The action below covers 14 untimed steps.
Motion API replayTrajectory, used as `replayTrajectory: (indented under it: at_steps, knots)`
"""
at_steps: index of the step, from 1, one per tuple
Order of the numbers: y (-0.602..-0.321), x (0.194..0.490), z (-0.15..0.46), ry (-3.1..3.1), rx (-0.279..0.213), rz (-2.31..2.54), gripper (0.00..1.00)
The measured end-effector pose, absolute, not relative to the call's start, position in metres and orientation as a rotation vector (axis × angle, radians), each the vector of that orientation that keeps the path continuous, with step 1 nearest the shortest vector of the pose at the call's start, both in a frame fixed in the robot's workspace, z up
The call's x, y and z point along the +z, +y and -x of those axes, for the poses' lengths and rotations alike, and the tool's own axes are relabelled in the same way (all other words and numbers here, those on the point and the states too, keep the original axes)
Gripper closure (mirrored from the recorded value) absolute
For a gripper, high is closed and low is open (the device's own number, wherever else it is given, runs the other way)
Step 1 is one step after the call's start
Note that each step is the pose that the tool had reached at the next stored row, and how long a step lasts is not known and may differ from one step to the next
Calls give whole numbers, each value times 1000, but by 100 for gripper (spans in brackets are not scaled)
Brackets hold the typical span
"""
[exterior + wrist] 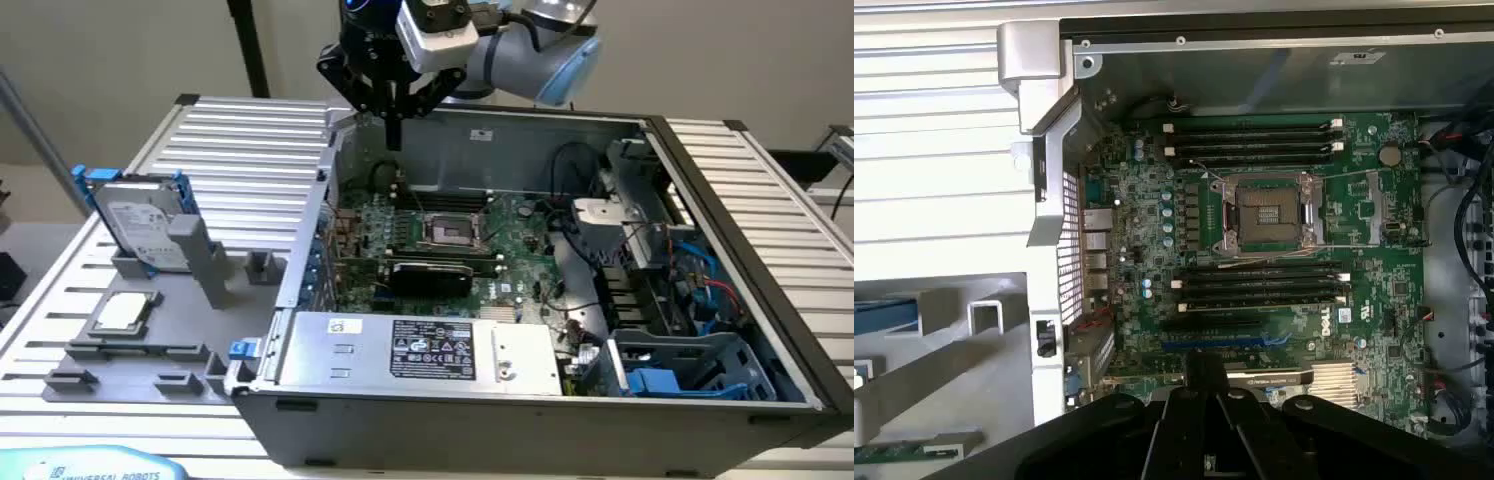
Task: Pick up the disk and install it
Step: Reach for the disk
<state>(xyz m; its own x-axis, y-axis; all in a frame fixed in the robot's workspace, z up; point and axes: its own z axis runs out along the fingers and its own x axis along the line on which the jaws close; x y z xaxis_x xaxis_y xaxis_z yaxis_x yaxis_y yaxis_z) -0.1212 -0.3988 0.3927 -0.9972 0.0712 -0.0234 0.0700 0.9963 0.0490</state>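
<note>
tool (394, 128) pinched narrow, empty, over motherboard inside case (534, 135) | disk (138, 225) upright in grey stand (200, 262) at table (254, 150) edge, exterior view's left, well apart | risk: low traverse clips case wall; off-centre grip tips disk

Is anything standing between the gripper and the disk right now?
The case's side wall does. The gripper hangs above the motherboard inside the open computer case; the disk stands upright in a grey holder on the exterior view's left, outside the case.

Open air above disk (138, 228), grey post (203, 258) alongside
</note>
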Motion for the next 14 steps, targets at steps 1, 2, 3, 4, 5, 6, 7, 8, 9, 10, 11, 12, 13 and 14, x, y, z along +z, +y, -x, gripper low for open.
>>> replayTrajectory:
  at_steps: [1,2,3,4,5,6,7,8,9,10,11,12,13,14]
  knots:
    - [-399,393,121,3114,75,-110,89]
    - [-399,393,121,3114,75,-110,89]
    - [-399,393,121,3114,75,-110,89]
    - [-399,393,121,3114,75,-110,89]
    - [-399,393,121,3114,75,-110,89]
    - [-399,393,121,3114,75,-110,89]
    - [-399,393,121,3114,75,-110,89]
    - [-399,393,121,3114,75,-110,89]
    - [-399,393,121,3114,75,-110,89]
    - [-399,393,121,3114,75,-110,89]
    - [-399,393,121,3114,75,-110,89]
    - [-399,393,121,3114,75,-110,89]
    - [-399,393,121,3114,75,-110,89]
    - [-399,393,122,3114,75,-110,89]
